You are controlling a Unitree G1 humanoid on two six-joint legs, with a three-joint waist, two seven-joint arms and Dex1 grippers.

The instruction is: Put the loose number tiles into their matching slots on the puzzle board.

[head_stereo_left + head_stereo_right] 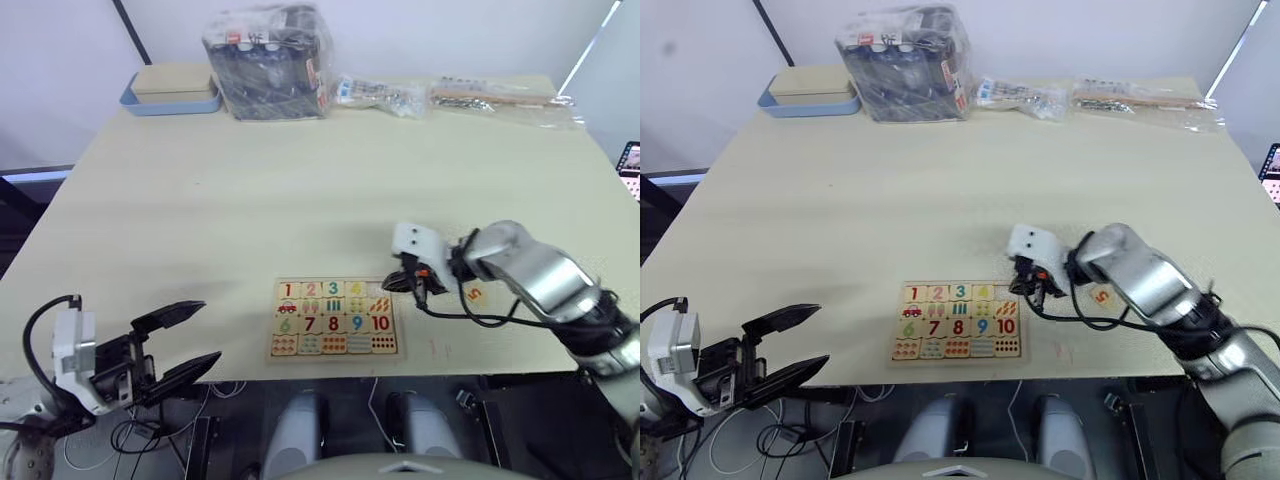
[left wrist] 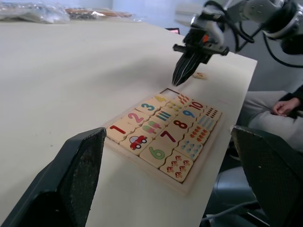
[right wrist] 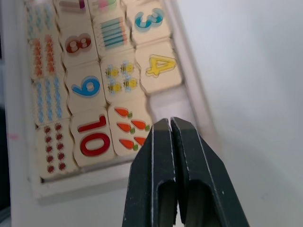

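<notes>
Pale and wide, the table (image 1: 250,190) carried the puzzle board (image 1: 335,320) at its near edge in the lower middle of the frame, with tiles 1 to 4 seated and only the top right slot bare. At centre right the right gripper (image 1: 408,283), clenched on nothing, hung over that empty corner, likely because the 5 tile (image 1: 475,295) lay loose on the table just beside it. Lower left, the left gripper (image 1: 180,342) waited spread open, well clear of the board.
</notes>
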